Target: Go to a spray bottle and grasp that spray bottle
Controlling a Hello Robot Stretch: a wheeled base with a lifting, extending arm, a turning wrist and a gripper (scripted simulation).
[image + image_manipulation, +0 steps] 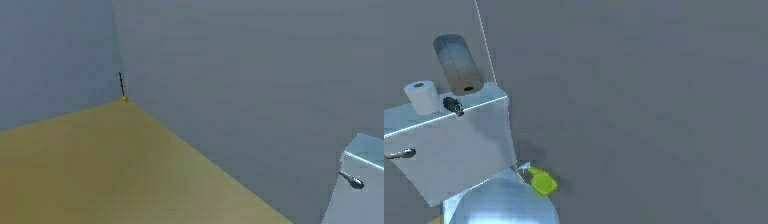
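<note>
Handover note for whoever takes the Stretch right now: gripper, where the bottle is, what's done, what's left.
Gripper: nothing to report from these views.
Bottle: a small yellow-green thing, probably the spray bottle, sits low at the floor against the wall, just right of the toilet tank and behind the toilet lid in the arm side view.
On the tank: a white paper roll, a bigger grey roll and a small dark item.
Done: the robot is parked beside the toilet with the target on its arm side.
Left: line up, reach down to it and grasp; it is not yet lifted.
</note>
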